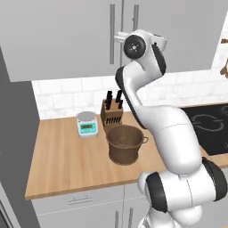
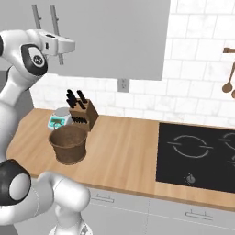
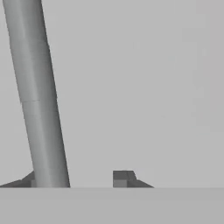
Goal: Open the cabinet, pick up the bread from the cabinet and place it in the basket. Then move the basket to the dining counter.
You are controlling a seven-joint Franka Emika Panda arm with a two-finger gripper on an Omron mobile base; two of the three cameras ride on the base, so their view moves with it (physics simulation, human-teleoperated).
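The light-grey cabinet [image 1: 58, 40] [image 2: 114, 36] hangs above the worktop with both doors shut. My gripper [image 3: 74, 179] [image 2: 64, 45] is raised right up to its front. It is open, with a vertical grey bar handle [image 3: 39, 96] between the jaws, close against the left fingertip and apart from the right fingertip [image 3: 124, 177]. The brown woven basket [image 1: 126, 143] [image 2: 69, 143] stands upright on the worktop below, and nothing shows inside it. The bread is hidden. The dining counter is out of view.
A knife block [image 1: 111, 111] [image 2: 82, 114] and a small kitchen scale [image 1: 87, 124] [image 2: 58, 120] stand just behind the basket. A black hob [image 2: 197, 151] [image 1: 209, 124] lies to the right on the wooden worktop [image 1: 62, 160]. Wooden utensils [image 2: 229, 78] hang on the tiled wall.
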